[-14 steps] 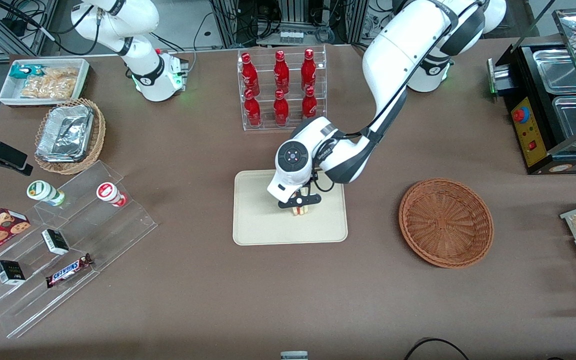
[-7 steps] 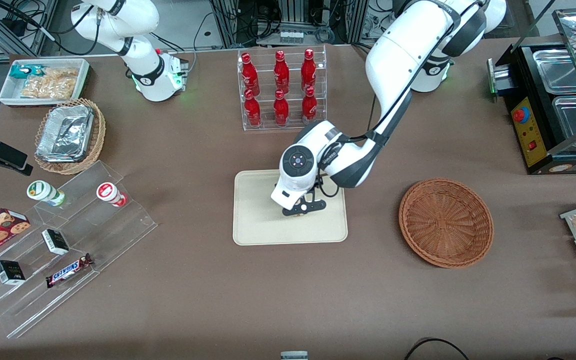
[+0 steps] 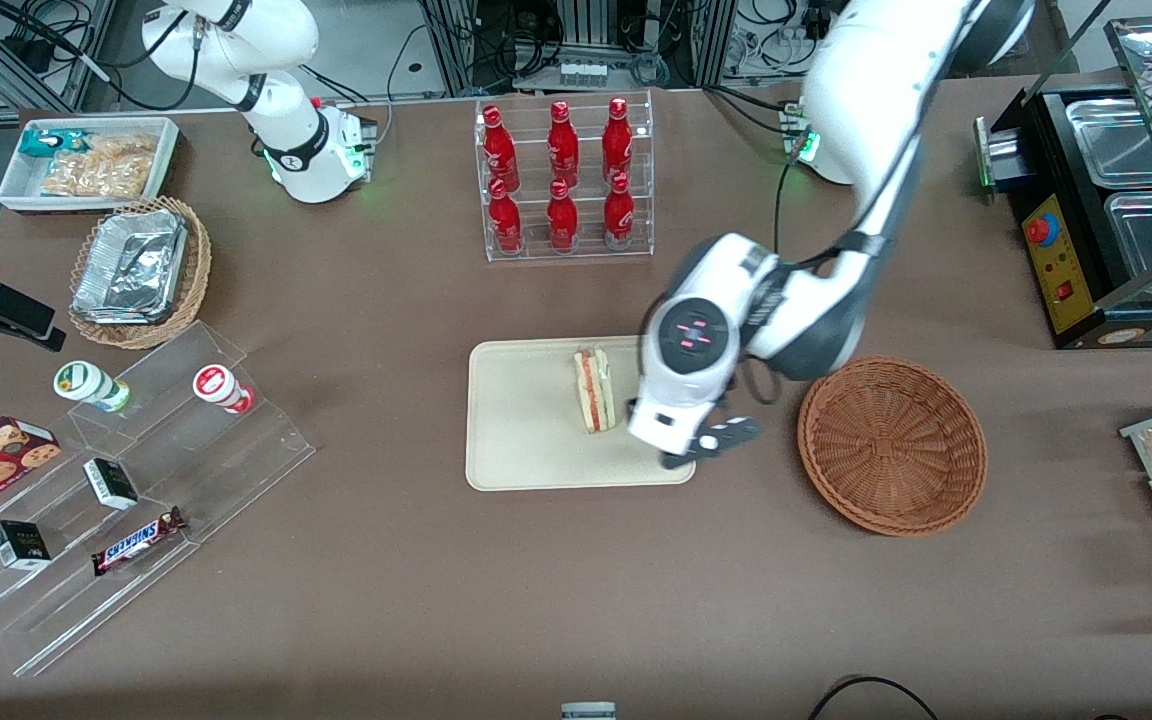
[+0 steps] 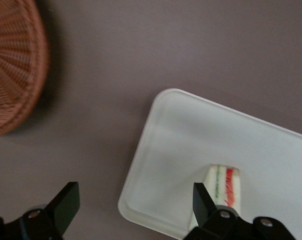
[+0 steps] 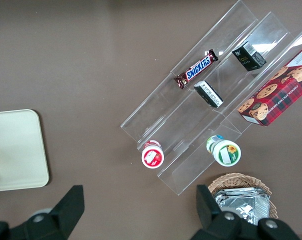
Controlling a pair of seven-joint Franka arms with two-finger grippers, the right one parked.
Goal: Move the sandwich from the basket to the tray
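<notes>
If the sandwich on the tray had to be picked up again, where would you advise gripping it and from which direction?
Probably across its two flat bread faces, coming straight down from above. The sandwich stands on edge on the tray with its striped filling edge facing up, so the narrow width should fit between the fingers. The gripper hangs open beside it, over the tray's edge nearest the basket.

Even overhead light, soft shadows, blurred moving arm
</notes>
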